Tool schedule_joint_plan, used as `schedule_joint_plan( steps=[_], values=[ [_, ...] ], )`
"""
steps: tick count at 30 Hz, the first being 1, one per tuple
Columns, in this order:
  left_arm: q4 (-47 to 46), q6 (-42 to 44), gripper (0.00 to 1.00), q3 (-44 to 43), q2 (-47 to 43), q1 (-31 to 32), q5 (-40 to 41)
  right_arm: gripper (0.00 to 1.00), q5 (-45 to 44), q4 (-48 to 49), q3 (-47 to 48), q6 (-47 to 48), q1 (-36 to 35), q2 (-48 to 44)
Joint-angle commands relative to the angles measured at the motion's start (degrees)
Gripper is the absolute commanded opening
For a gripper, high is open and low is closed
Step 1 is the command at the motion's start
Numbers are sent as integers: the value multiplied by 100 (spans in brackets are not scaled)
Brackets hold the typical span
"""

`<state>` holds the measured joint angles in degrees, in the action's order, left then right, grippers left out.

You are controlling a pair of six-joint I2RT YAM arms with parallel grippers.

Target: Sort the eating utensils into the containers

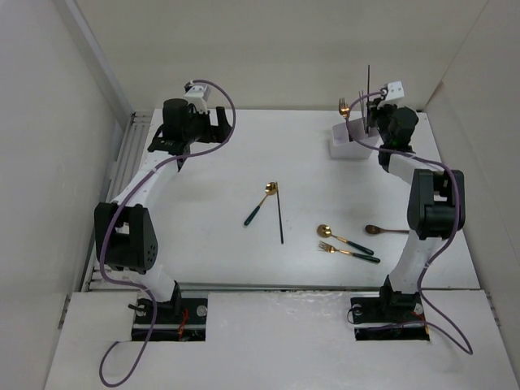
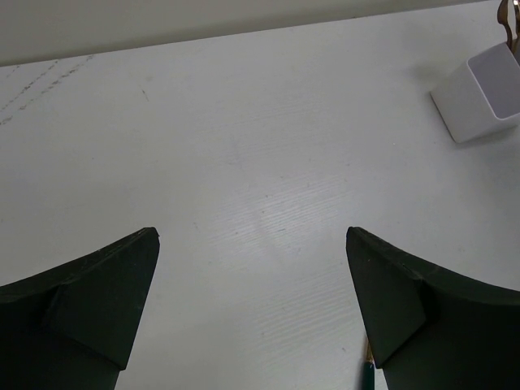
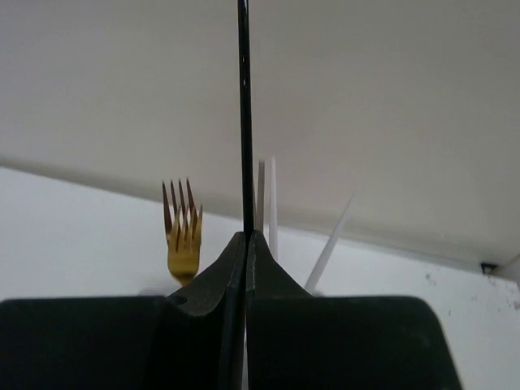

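My right gripper point(image 1: 370, 122) is shut on a thin dark chopstick point(image 1: 368, 85), held upright over the white holder point(image 1: 348, 146) at the back right. In the right wrist view the chopstick point(image 3: 243, 114) rises from between the closed fingertips of the gripper point(image 3: 246, 237). Behind them a gold fork point(image 3: 182, 231) and pale chopsticks point(image 3: 271, 199) stand in the holder. My left gripper point(image 1: 216, 123) hangs open and empty at the back left; it is also open in the left wrist view point(image 2: 252, 236). A green-handled gold spoon point(image 1: 261, 203) and a dark chopstick point(image 1: 280, 215) lie mid-table.
A gold spoon point(image 1: 343, 237), a gold fork point(image 1: 348, 252), both green-handled, and a brown spoon point(image 1: 386, 230) lie near the right arm's base. The left wrist view shows the holder point(image 2: 481, 93) far right and a green handle tip point(image 2: 367, 372). White walls enclose the table.
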<state>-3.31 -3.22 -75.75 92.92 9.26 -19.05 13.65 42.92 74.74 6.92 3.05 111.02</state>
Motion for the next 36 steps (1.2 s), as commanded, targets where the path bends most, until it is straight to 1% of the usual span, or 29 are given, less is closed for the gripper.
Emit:
schedule_joint_plan(
  steps=[1,5,8,9,11,12,14,15,17,18,19,21,22,23,24,25,26,27,28,30,31,32,33,34,36],
  values=[
    [-108,15,99,-371,-12,-12,-64,0,-47,393,-389,-129,73,-344],
    [-170,15,99,-371,42,-12,-11,0,-257,393,-644,-129,126,-450],
    [-223,15,100,-371,42,-12,-63,0,-258,393,-645,-129,187,-398],
    [-223,15,100,-371,42,-12,-64,4,-258,315,-567,-129,187,-397],
    [-275,-38,100,-371,42,-12,-64,25,4,183,-513,-129,187,-397],
    [-275,-38,100,-319,-11,-12,-64,39,145,182,-452,-129,187,-449],
    [-275,-38,100,-257,-81,-12,-64,51,366,121,-320,-182,187,-529],
    [-275,23,100,-257,-82,-12,-64,60,366,33,-180,-243,187,-625],
    [-275,24,100,-99,-239,-12,-64,65,96,-134,-126,-244,187,-835],
    [-275,24,100,-46,-292,-12,-64,68,-211,-187,-74,-244,187,-932],
    [-275,76,100,7,-345,-12,-64,72,-344,-187,-135,-244,126,-1046],
    [-275,129,100,173,-547,-12,-11,72,-643,-326,-196,-244,47,-1477],
    [-275,129,100,226,-626,-12,58,75,-966,-493,-144,-191,-119,-1626],
    [-328,129,100,357,-783,-12,129,76,-1039,-1234,-39,-43,-329,-1854],
    [-328,129,100,437,-872,-12,129,77,-1040,-1242,127,-41,-331,-1926],
    [-328,129,100,534,-960,-12,251,80,-1127,-2443,355,-41,-610,-1926],
    [-380,51,100,630,-1056,-12,331,83,-1197,-3081,844,-41,-787,-1926],
    [-381,-2,100,736,-1257,-12,427,83,-1294,-3670,1023,-102,-997,-1866],
    [-381,-125,100,972,-1372,-12,672,83,-1617,-4599,1129,-190,-1530,-1804],
    [-311,-239,100,1210,-1714,-12,954,83,-1900,-5203,1183,-339,-2147,-1803],
    [-189,-240,100,1437,-1821,-12,1077,83,-2075,-5432,1114,-653,-2455,-1803],
    [-127,-310,100,1553,-1917,-12,1314,83,-2155,-5791,1113,-848,-2945,-1751],
    [-74,-310,100,1658,-2023,-12,1394,83,-2156,-5951,956,-1067,-3142,-1751],
    [-12,-310,100,1886,-2233,-12,1447,83,-2156,-6083,876,-1531,-3309,-1681],
    [-12,-363,100,2107,-2453,-12,1501,83,-2104,-6321,570,-1955,-3686,-1592]
  ],
)
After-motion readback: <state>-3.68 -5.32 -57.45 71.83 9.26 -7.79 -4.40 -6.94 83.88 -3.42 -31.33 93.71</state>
